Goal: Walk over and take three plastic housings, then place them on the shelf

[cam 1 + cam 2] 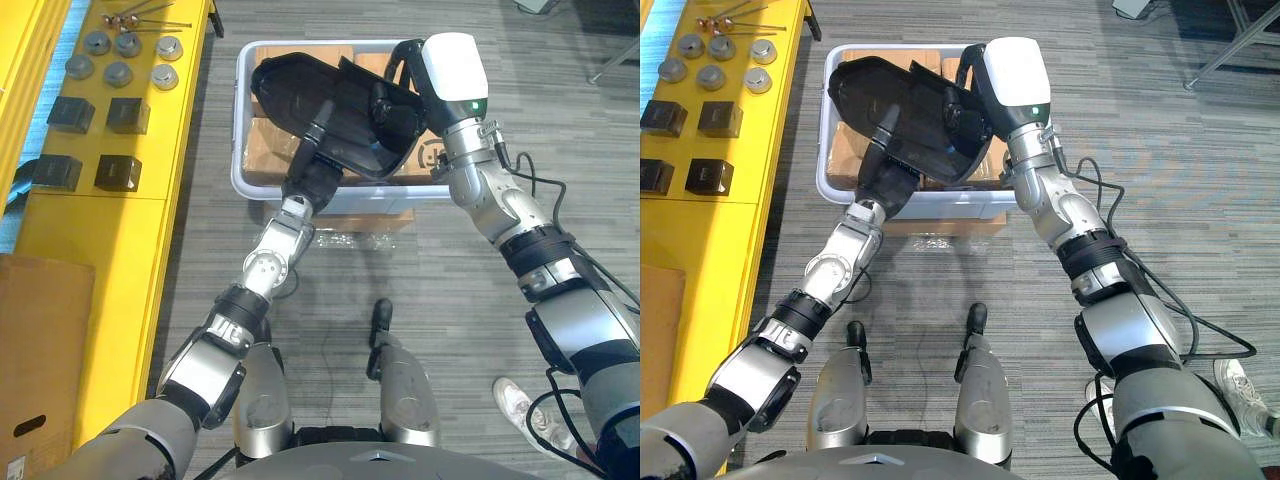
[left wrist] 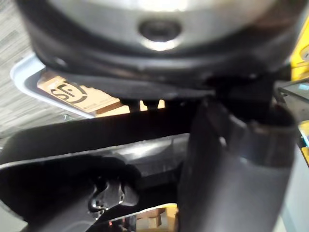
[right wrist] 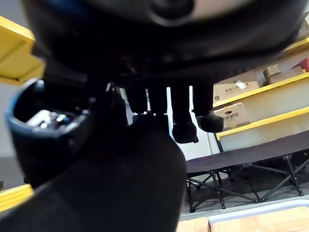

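A large black plastic housing (image 1: 318,100) hangs tilted over a pale bin (image 1: 243,178) on the floor, held by my right hand alone. My left hand (image 1: 312,178) is open at its near edge, fingers spread. My right hand (image 1: 396,108), under its white wrist cover, clasps the housing's right side. In the right wrist view the fingers (image 3: 184,126) hook over the housing (image 3: 120,193) edge. The left wrist view has the housing (image 2: 72,169) close against the hand. Brown cardboard boxes (image 1: 855,150) fill the bin beneath it.
A yellow shelf (image 1: 120,230) runs along the left, carrying black square blocks (image 1: 118,172) and grey round parts (image 1: 118,73). A cardboard box (image 1: 35,350) stands at the lower left. A person's white shoe (image 1: 515,400) is on the carpet at the lower right.
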{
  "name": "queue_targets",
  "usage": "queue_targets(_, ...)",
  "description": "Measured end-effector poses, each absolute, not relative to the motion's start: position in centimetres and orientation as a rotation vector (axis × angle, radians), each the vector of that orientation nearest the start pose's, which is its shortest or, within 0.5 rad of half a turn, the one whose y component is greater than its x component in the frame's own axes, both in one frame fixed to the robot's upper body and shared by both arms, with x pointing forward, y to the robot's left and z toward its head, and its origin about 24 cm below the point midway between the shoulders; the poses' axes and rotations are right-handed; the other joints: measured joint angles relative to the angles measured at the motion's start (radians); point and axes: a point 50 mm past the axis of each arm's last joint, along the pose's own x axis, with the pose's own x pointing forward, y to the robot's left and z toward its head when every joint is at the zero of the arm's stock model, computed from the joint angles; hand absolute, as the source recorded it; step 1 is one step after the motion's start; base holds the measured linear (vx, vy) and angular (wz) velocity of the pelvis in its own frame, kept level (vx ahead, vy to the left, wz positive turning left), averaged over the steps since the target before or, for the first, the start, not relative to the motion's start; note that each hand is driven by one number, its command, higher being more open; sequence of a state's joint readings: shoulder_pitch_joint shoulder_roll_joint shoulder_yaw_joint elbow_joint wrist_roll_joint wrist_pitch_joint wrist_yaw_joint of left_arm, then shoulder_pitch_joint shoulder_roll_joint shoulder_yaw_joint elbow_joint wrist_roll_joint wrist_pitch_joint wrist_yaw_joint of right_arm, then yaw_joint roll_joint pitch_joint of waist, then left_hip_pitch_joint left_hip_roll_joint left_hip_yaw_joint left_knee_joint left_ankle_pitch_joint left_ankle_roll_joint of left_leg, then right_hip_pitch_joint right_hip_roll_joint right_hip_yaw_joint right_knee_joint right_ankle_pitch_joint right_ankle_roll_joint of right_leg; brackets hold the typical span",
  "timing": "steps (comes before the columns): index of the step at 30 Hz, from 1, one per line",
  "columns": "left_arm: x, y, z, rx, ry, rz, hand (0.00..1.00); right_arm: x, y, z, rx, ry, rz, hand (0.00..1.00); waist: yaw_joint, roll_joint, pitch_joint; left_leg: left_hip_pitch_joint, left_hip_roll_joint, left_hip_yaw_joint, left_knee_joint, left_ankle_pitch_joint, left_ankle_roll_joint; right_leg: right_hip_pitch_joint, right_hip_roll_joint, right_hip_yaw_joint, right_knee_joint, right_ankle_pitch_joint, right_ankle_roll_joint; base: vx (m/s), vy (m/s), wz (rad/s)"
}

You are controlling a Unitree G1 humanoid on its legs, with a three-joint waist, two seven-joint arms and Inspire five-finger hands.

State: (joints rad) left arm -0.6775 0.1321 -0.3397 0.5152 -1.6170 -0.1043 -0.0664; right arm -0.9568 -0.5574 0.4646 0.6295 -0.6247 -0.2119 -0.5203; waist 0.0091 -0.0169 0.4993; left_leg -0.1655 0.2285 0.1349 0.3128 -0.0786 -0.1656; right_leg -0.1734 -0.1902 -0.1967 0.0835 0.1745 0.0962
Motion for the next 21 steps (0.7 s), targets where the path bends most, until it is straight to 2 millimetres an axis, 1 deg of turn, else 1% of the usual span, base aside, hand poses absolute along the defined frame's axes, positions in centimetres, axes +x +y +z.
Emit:
queue_targets(1,35.8,7.2,11.5,-1.261,0.069,-0.377,1.00,37.9,-14.8,22.2,-1.223,-0.835,-0.176,0.00,-0.005,0.000,0.000,0.000,0.000,0.001,-0.001,0.000,0.000,0.000,0.000,0.001,0.000,0.000,0.000,0.00,0.000,0.00)
queue_targets(2,35.8,7.2,11.5,-1.259,0.073,-0.376,0.00,37.7,-14.3,22.2,-1.202,-0.859,-0.174,0.00,-0.010,0.000,0.000,0.001,0.000,0.002,-0.002,0.000,0.000,-0.001,0.000,0.001,0.000,0.000,0.000,0.00,0.000,0.00)
queue_targets(7,35.8,7.2,11.2,-1.235,0.081,-0.359,0.00,36.1,-13.2,21.9,-1.122,-0.954,-0.174,0.00,-0.014,0.000,0.000,0.005,0.000,0.007,-0.004,0.000,0.000,-0.002,0.000,0.007,0.000,0.000,0.000,0.00,0.006,-0.02)
queue_targets(12,35.7,7.4,11.2,-1.103,0.040,-0.337,0.00,35.5,-12.8,20.4,-1.049,-0.938,-0.176,0.00,-0.014,0.000,0.000,0.020,-0.001,0.011,-0.007,0.000,0.000,0.008,0.000,0.010,-0.001,0.000,0.000,0.00,0.000,0.00)
queue_targets(15,35.7,7.4,11.1,-1.087,0.034,-0.329,0.00,35.1,-12.8,19.7,-1.025,-0.932,-0.172,0.00,-0.014,0.000,0.000,0.028,-0.001,0.015,-0.019,0.003,-0.001,0.011,0.000,0.011,-0.004,0.000,0.000,0.00,0.000,0.00)
queue_targets(18,35.4,7.2,10.5,-1.074,0.048,-0.312,0.00,34.1,-12.7,18.4,-0.978,-0.928,-0.160,0.00,-0.020,-0.001,-0.002,0.055,-0.005,0.019,-0.043,0.009,-0.002,0.033,0.000,0.011,-0.019,0.001,0.001,0.00,0.000,0.00)
queue_targets(20,35.3,7.4,10.4,-1.020,0.032,-0.294,0.00,33.9,-12.6,17.8,-0.957,-0.917,-0.166,0.00,-0.022,-0.002,-0.003,0.071,-0.006,0.023,-0.057,0.012,-0.003,0.043,0.000,0.011,-0.025,0.001,0.001,0.00,0.000,0.00)
queue_targets(21,35.0,7.6,10.1,-1.004,0.030,-0.289,0.00,33.8,-12.3,17.3,-0.934,-0.907,-0.170,1.00,-0.025,-0.002,-0.003,0.086,-0.007,0.024,-0.065,0.016,-0.002,0.058,0.000,0.010,-0.034,0.002,0.002,0.03,0.009,-0.02)
